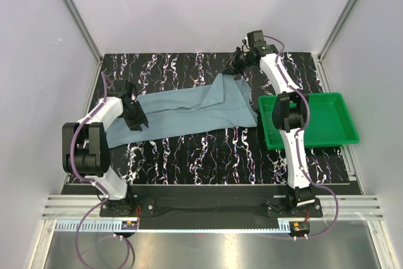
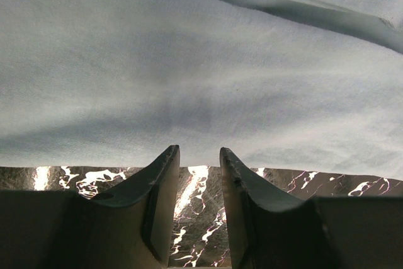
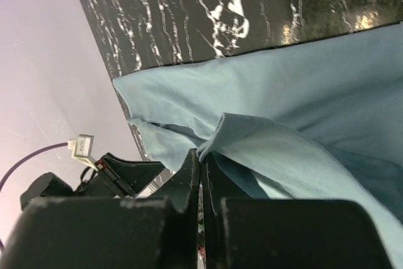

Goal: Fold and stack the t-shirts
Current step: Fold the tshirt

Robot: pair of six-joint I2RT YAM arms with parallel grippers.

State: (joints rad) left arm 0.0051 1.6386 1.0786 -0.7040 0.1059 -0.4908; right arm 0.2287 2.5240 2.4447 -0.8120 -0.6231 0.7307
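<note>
T-shirt [image 1: 189,110], dusty blue-grey, spread on black surface [image 1: 208,155], right gripper [image 3: 201,163] clamped shut on its far-right edge, left gripper [image 2: 199,155] part-open and empty at its left edge.

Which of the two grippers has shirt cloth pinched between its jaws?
The right gripper: its jaws are shut on a fold of the t-shirt. The left gripper has its jaws apart, with nothing between them.
</note>
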